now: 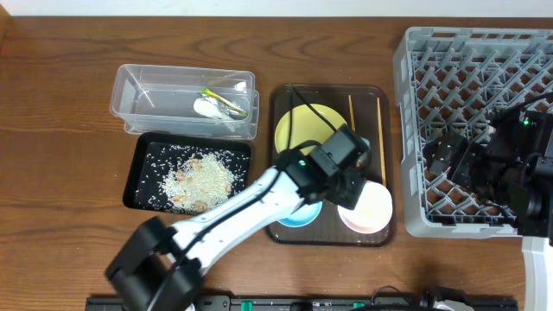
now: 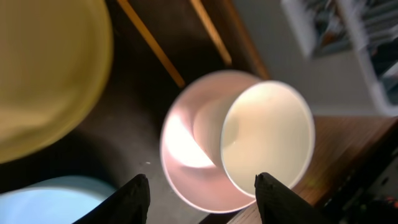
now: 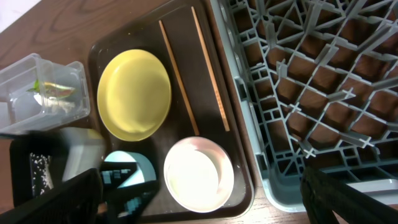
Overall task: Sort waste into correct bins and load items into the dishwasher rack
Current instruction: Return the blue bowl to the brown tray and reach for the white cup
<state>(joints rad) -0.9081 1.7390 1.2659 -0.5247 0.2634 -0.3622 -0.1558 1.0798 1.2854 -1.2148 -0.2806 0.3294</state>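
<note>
Waste binned; dish-loading step in hand. Left gripper [image 2: 202, 182] open, empty, poised over pinkish-white bowl [image 2: 186, 163] on serving tray [image 1: 278, 130], mid-counter toward front edge. Right gripper [image 3: 205, 196] open, empty, over dishwasher rack [image 1: 408, 138] at right edge. Next: descend, pinch bowl rim, carry to rack

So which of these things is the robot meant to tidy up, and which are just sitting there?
For the job:
yellow plate, light-blue bowl, pinkish-white bowl, chopsticks, rice in the black tray, wrapper in the clear tub, grey rack.

Just there:
brown serving tray, wooden table.
</note>
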